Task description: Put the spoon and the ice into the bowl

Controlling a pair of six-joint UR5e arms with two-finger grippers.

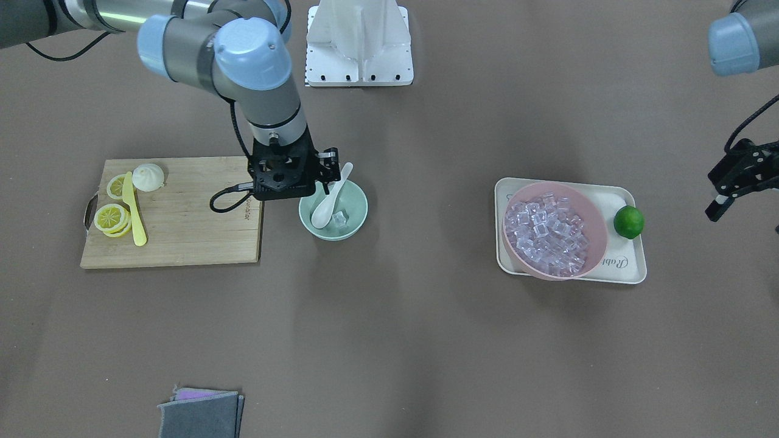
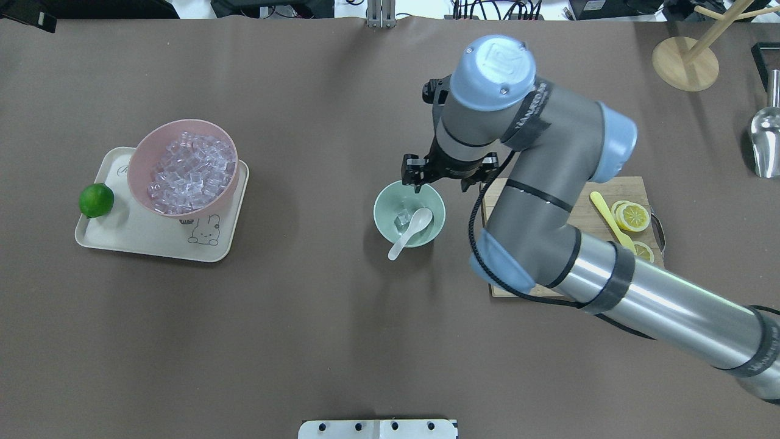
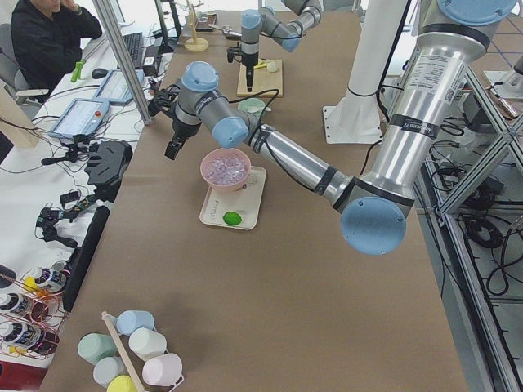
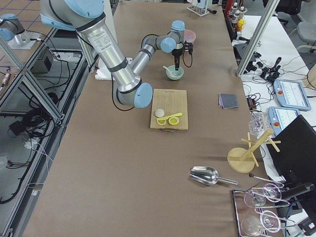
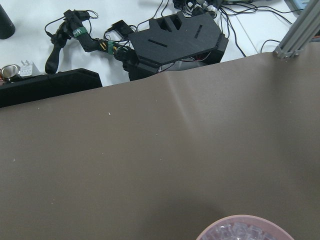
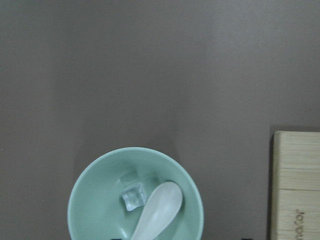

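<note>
The pale mint-green bowl [image 1: 363, 210] stands on the brown table just beside the cutting board. The white spoon [image 1: 325, 210] lies in it, scoop down and handle leaning over the rim. One clear ice cube [image 1: 339, 219] sits in the bowl beside the scoop. The right wrist view shows the bowl [image 6: 95, 200], the spoon [image 6: 157, 212] and the ice cube [image 6: 133, 197] from straight above. My right gripper [image 2: 443, 178] hangs open and empty over the bowl's rim. My left gripper [image 1: 724, 198] hovers off past the tray; it is open.
A pink bowl [image 1: 599, 234] full of ice cubes stands on a cream tray [image 1: 627, 267] with a lime [image 1: 628, 222]. The wooden cutting board [image 1: 195, 219] holds a yellow knife [image 1: 135, 213], lemon slices [image 1: 111, 218] and a bun [image 1: 148, 177]. Folded cloths [image 1: 201, 413] lie near the front edge.
</note>
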